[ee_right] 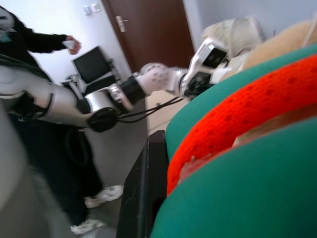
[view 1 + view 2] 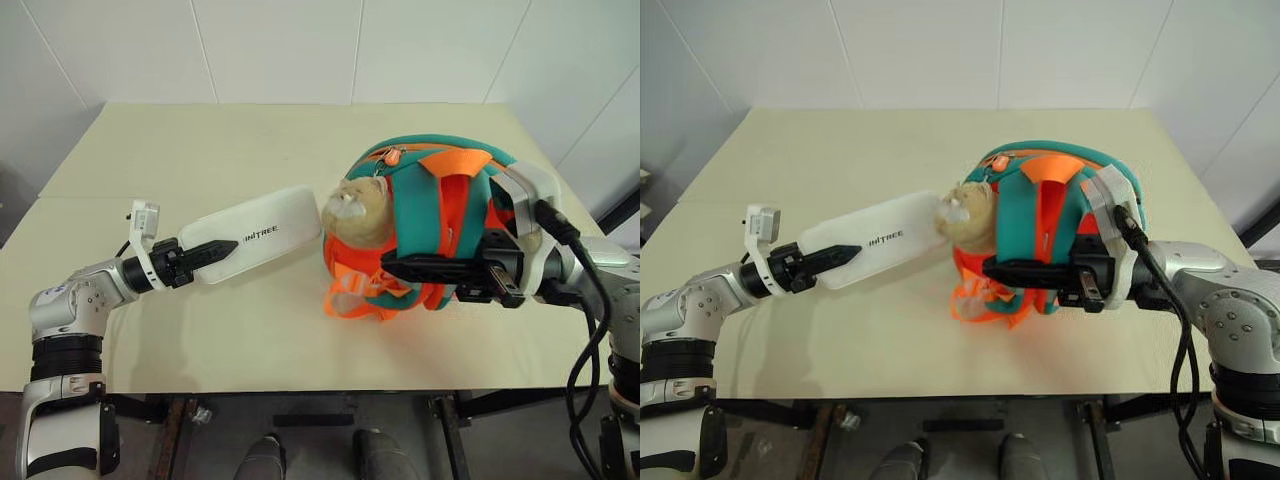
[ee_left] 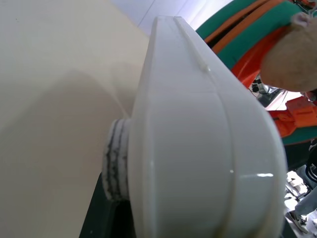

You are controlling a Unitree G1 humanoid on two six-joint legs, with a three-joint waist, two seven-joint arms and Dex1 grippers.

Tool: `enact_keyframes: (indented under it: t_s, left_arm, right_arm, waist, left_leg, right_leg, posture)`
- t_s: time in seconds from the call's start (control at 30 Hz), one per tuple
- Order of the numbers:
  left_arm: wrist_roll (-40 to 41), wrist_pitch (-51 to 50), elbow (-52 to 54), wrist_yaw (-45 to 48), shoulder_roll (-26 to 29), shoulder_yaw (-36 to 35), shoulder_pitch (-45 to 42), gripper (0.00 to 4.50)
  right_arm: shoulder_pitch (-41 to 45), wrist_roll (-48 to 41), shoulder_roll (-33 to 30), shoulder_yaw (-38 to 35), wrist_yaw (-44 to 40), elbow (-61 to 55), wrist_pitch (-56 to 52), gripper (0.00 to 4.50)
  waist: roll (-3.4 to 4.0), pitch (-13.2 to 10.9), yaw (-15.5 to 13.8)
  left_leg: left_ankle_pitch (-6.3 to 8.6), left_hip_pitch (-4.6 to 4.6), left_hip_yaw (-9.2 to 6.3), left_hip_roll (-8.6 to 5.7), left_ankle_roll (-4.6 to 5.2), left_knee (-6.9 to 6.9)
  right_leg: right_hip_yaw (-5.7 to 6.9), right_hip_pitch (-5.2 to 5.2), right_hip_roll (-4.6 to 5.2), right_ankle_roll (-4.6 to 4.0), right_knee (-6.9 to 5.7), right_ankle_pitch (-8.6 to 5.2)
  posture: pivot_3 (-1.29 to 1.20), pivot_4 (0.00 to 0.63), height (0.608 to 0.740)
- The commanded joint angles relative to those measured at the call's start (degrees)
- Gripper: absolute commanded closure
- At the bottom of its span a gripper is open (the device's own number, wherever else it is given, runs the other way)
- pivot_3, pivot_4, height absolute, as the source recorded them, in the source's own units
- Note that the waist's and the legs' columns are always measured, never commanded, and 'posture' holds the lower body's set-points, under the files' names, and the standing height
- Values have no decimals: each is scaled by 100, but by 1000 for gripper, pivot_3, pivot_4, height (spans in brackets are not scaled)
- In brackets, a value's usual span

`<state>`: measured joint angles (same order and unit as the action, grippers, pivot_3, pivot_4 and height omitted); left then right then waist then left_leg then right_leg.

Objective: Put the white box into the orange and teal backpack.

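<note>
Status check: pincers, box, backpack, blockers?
Left pincer shut on flat white plastic box. Right pincer shut on orange-and-teal backpack. Tan plush toy between box and backpack.

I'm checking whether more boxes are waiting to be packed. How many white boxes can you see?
1. The flat, long, matte-white plastic box is held at one end by the left gripper, above the table, its far end beside the orange and teal backpack. Others may be hidden.

We stood in what looked like a lab or test room: a plain cream worktop (image 2: 200,160) against white panelled walls (image 2: 280,45), a dark door (image 1: 153,29), a black chair, and a person (image 1: 29,44) nearby.
</note>
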<state>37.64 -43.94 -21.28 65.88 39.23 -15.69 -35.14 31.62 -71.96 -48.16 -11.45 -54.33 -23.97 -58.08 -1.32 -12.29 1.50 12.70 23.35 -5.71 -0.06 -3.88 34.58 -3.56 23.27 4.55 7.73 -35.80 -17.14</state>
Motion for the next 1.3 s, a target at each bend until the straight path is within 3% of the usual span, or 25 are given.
enact_keyframes:
  t_s: [0.03, 0.3, 0.67, 0.93, 1.13, 1.3]
  left_arm:
    - [192, 257, 352, 170, 126, -288, 78, 3319]
    - [453, 497, 1400, 218, 46, -403, 277, 3319]
    - [1018, 154, 2398, 255, 527, -534, 377, 3319]
    - [282, 709, 2037, 648, 598, 488, -39, 3319]
    - [-253, 933, 1213, 782, 268, 1214, -1159, 3319]
    - [-1286, 1360, 658, 761, 61, 2160, -1956, 3319]
  right_arm:
    - [-247, -482, -751, -386, -693, -152, -423, 4458]
    - [-447, 556, -833, 34, -1002, 152, 128, 4458]
    - [-302, 1103, -390, 519, -1114, 366, 418, 4458]
    - [-116, 1322, -113, 713, -1172, 415, 490, 4458]
    - [-117, 1384, 1, 696, -1127, 331, 522, 4458]
    - [-173, 1407, 16, 674, -1115, 269, 559, 4458]
  waist:
    - [0, 0, -34]
    - [-3, 0, 9]
    - [-3, 0, 9]
    - [-3, 0, 2]
    - [-5, -1, -2]
    - [-5, -1, 5]
  left_leg:
    - [1, 4, -1, -2, 1, 1]
    - [5, 6, 6, 0, 8, 9]
    - [5, 4, 9, 1, 8, 13]
    - [5, 5, 8, 0, 8, 33]
    - [5, 7, 7, -3, 8, 38]
    - [7, 10, 6, -2, 12, 37]
  right_leg:
    - [2, 2, 2, 0, 3, 0]
    - [0, 2, 0, 2, 6, 1]
    - [-3, 4, -2, 2, -1, 1]
    - [-2, -1, -3, 3, -6, 2]
    - [-1, -4, -3, 6, -6, 4]
    - [-1, -2, -5, 8, -5, 3]
  posture:
    - [0, 150, 740]
    - [0, 150, 740]
    - [0, 150, 740]
    - [0, 150, 740]
    - [0, 150, 740]
    - [0, 150, 740]
